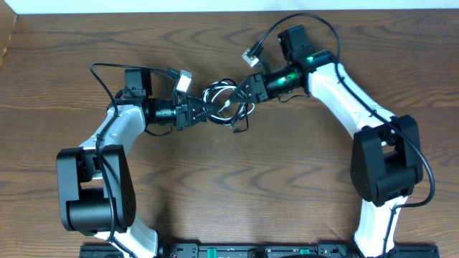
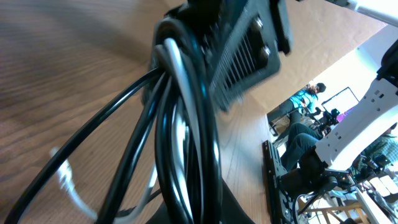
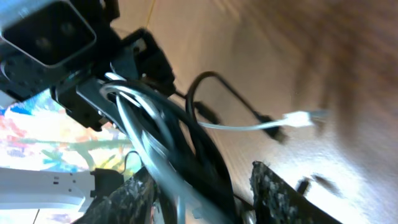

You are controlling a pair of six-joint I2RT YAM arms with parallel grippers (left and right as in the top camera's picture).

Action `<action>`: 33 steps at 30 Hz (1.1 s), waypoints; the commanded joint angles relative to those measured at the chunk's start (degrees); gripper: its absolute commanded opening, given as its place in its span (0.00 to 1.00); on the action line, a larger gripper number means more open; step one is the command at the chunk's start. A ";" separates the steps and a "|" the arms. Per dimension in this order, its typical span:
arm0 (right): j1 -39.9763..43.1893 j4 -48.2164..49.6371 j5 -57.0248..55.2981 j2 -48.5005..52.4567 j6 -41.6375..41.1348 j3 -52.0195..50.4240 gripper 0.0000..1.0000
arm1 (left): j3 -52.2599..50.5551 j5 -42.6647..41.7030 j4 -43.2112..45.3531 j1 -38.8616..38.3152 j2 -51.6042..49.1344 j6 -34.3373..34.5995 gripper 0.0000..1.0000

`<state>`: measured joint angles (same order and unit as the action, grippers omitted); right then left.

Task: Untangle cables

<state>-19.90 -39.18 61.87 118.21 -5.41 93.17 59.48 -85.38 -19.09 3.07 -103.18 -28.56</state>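
Wood table (image 1: 301, 186). L arm (image 1: 118, 132) and R arm (image 1: 344, 89) both reach in toward mid-table. L gripper (image 1: 204, 112) is clamped tight on the cables (image 1: 226, 99): a looped black + white bundle that touches its tip and spreads rightward from it. R gripper (image 1: 248, 84) sits just past the bundle from L gripper, jaws approx half apart w/ cords running between them; can't tell if it pinches. Small white plug (image 3: 301, 118) sticks out of the bundle, on the side away from L gripper.
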 commanded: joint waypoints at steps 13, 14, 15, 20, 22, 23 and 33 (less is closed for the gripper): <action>6.97 -0.35 -14.71 -0.87 0.09 -0.26 0.47 | -0.66 -1.38 0.09 -0.26 0.63 -0.96 0.09; 6.51 -0.28 -15.02 -0.66 0.11 -0.28 0.47 | -0.66 -1.38 0.09 -0.26 0.63 -0.96 0.09; 6.05 -0.24 -15.28 -0.50 0.11 -0.28 0.47 | -0.66 -1.38 0.09 -0.26 0.63 -0.96 0.09; 3.34 0.22 -17.57 0.20 0.11 -0.28 0.46 | -0.66 -1.38 0.09 -0.26 0.63 -0.94 0.08; 2.27 0.22 -18.10 0.22 0.13 -0.28 0.46 | -0.66 -1.38 0.09 -0.26 0.63 -0.94 0.09; 1.84 0.31 -18.10 0.22 0.11 -0.28 0.46 | -0.66 -1.38 0.09 -0.26 0.63 -0.92 0.08; -0.98 -0.48 -4.98 0.22 4.44 -0.28 0.43 | -0.66 -1.36 0.11 -0.26 0.63 -0.76 0.08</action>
<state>-20.38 -39.38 45.71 118.24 -4.45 93.17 59.48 -85.43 -19.11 2.96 -103.18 -28.56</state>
